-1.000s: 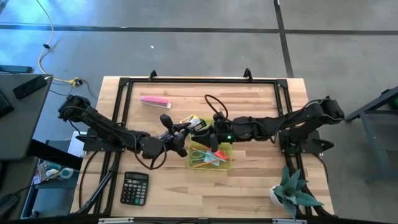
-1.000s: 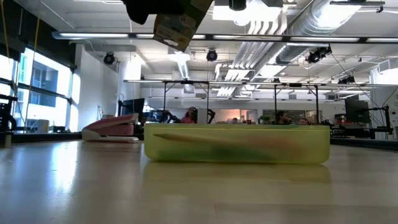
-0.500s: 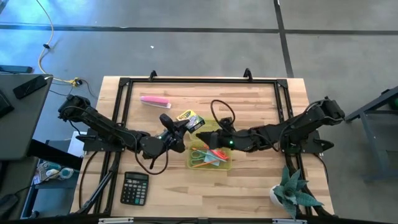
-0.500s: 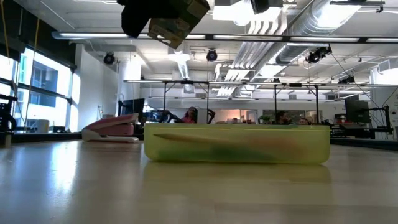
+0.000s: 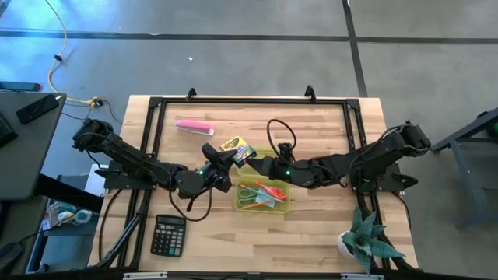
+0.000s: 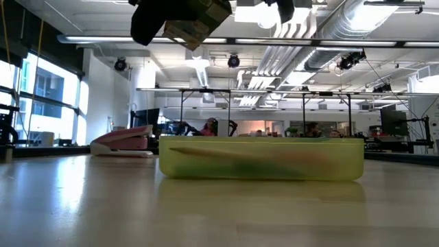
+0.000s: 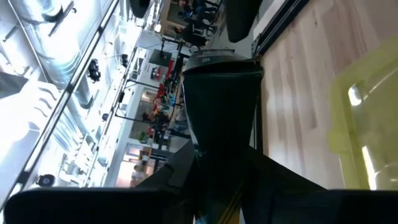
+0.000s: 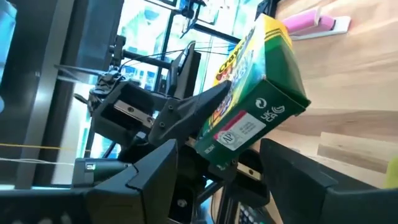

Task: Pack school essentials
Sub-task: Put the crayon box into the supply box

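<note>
Nearest the front edge of the table (image 5: 327,233), at the left, lies a black calculator (image 5: 168,235); at the near right corner stands a small potted plant (image 5: 366,241).

Farther in, at the middle, sits the translucent yellow-green case (image 5: 263,195), open at the top. Inside it lie green-handled scissors (image 5: 250,201) and an orange pencil (image 5: 272,189); other small pieces in there are too fine to tell apart. From table height the case (image 6: 260,158) is a low, cloudy tub with blurred green and reddish shapes showing through its wall.

Just beyond the case's far left corner, the left gripper (image 5: 220,159) is clamped on the crayon box (image 5: 236,146), which hangs in the air above the table, well clear of the wood in the low view (image 6: 195,19). The box is tilted. In the right wrist view the crayon box (image 8: 258,87) is yellow and green with bright lettering on its face and a white label on its green end, and dark fingers (image 8: 186,118) grip its lower end.

The right gripper (image 5: 261,166) is just to the right of the box, over the case's far edge, its jaws spread apart and holding nothing; its two fingers (image 8: 149,177) frame the box without touching it.

Farthest back, toward the far left, a pink stapler (image 5: 194,125) lies alone on the wood.
</note>
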Motion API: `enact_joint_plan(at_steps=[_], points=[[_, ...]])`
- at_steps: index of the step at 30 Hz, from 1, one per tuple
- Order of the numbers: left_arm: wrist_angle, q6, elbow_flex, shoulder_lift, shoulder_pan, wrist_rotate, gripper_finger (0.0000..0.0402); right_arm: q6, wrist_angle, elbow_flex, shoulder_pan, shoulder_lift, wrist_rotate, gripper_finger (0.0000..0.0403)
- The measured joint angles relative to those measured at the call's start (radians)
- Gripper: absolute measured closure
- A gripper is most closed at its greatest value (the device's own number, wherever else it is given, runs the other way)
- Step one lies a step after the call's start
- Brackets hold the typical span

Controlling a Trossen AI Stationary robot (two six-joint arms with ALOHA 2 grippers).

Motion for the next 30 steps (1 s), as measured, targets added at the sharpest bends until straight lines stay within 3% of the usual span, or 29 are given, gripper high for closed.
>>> enact_joint_plan(at_steps=[12,20,30], points=[[0.006,0.019,0.0,0.0,0.0,0.003,0.0321,0.124,0.012,0.001,0.007,0.066,0.008,0.0183],[0.003,0.052,0.0,0.0,0.0,0.002,0.0321,0.031,0.13,0.001,0.016,0.071,0.039,0.0183],[0.01,0.063,0.0,0.0,0.0,0.014,0.0321,0.031,0.128,0.001,0.004,0.07,0.068,0.0183]])
